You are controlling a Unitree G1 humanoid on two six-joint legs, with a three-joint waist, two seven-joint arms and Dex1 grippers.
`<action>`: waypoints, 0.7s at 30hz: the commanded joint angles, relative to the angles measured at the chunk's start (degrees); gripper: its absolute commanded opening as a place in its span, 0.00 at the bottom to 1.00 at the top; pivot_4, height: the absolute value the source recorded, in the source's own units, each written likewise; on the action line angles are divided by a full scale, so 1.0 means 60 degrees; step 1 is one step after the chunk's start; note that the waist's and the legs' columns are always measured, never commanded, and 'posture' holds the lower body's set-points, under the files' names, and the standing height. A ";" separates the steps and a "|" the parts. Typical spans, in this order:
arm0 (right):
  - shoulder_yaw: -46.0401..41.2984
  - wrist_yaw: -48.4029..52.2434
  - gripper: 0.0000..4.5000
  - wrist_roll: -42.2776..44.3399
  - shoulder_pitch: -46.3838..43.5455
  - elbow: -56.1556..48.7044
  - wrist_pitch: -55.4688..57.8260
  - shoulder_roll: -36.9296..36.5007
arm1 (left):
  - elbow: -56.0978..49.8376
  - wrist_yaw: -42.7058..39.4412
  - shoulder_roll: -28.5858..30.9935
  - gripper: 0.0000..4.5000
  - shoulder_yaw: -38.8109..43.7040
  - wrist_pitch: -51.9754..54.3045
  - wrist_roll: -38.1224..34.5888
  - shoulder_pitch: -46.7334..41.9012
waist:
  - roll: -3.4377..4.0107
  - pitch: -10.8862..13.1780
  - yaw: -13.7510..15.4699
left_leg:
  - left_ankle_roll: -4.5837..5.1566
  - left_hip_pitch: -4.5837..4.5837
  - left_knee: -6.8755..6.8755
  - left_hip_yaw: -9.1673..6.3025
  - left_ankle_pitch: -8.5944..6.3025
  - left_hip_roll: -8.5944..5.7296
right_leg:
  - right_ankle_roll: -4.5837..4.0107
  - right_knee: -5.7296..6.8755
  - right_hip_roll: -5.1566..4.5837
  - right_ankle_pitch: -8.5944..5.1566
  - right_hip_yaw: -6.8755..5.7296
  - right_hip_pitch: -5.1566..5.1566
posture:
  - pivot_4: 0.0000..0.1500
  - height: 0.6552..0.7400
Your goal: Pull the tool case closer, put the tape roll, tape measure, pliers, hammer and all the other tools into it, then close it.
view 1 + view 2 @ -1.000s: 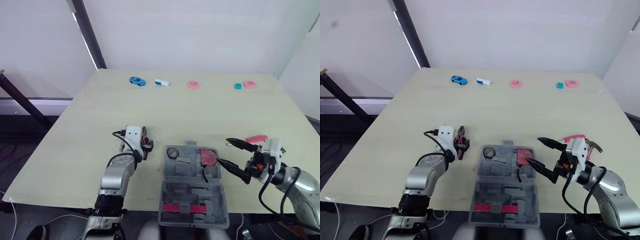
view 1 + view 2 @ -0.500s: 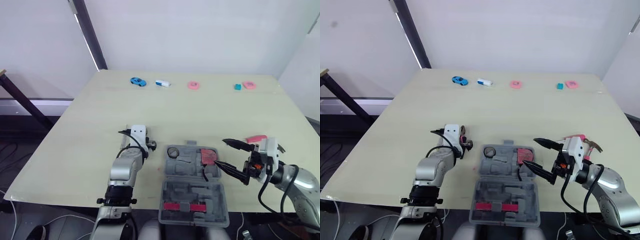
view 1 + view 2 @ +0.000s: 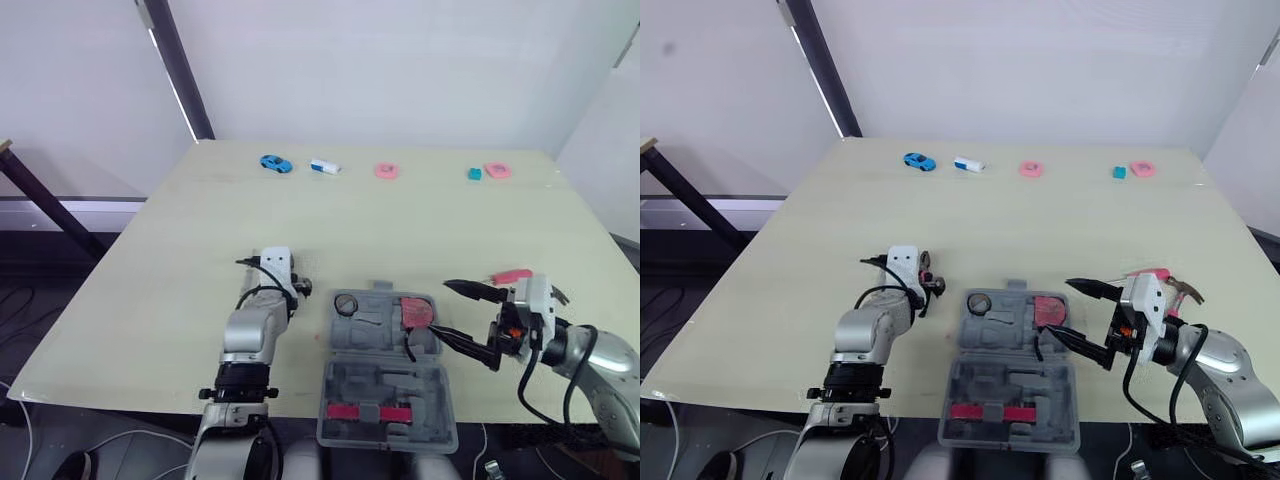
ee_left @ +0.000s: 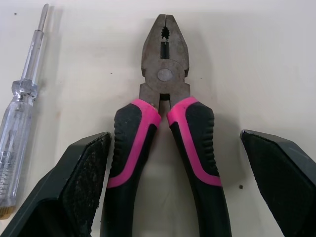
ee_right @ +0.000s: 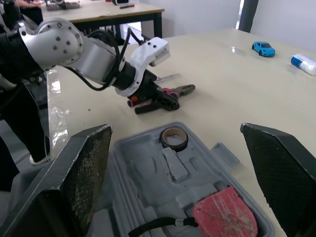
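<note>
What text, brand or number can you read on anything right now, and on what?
No text is readable.
The pink-and-black-handled steel pliers show no marking.
The red strip in the open grey plastic tool case is too small to read.

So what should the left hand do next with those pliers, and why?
Probably close its fingers on the pliers. The left hand is open, with one finger on either side of the pink-and-black handles. The pliers lie flat on the table, outside the open tool case, so gripping them seems the natural next step.
</note>
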 commanded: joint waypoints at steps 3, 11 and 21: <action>-0.0036 0.0003 1.00 -0.0077 -0.0082 -0.0048 -0.0100 0.0030 | -0.0044 0.0036 0.0043 0.71 0.0347 -0.0109 -0.0011 0.0023 | 0.0000 0.0000 0.0002 | 0.0000 0.0000 0.0000 0.0001 0.0000 0.0000 | 0.0000 -0.0001 0.0000 0.0000 0.0000 0.0000 | 1.00 1.00; 0.0127 0.0071 1.00 -0.0191 -0.0028 0.0086 -0.0209 0.0243 | -0.0401 0.0011 0.0097 0.57 0.0473 -0.0062 0.0024 0.0256 | 0.0000 0.0000 -0.0032 | 0.0000 0.0000 0.0000 0.0001 0.0000 0.0000 | 0.0000 0.0000 0.0000 0.0000 0.0002 0.0000 | 1.00 1.00; 0.0206 0.0117 1.00 -0.0269 0.0141 0.0123 -0.0263 0.0251 | -0.2364 -0.1925 0.1871 0.57 -0.0300 0.0493 -0.0179 0.1183 | -0.0025 0.0017 -0.0212 | 0.0000 0.0000 -0.0002 -0.0006 0.0000 0.0004 | -0.0002 0.0005 0.0001 -0.0001 0.0000 -0.0002 | 1.00 1.00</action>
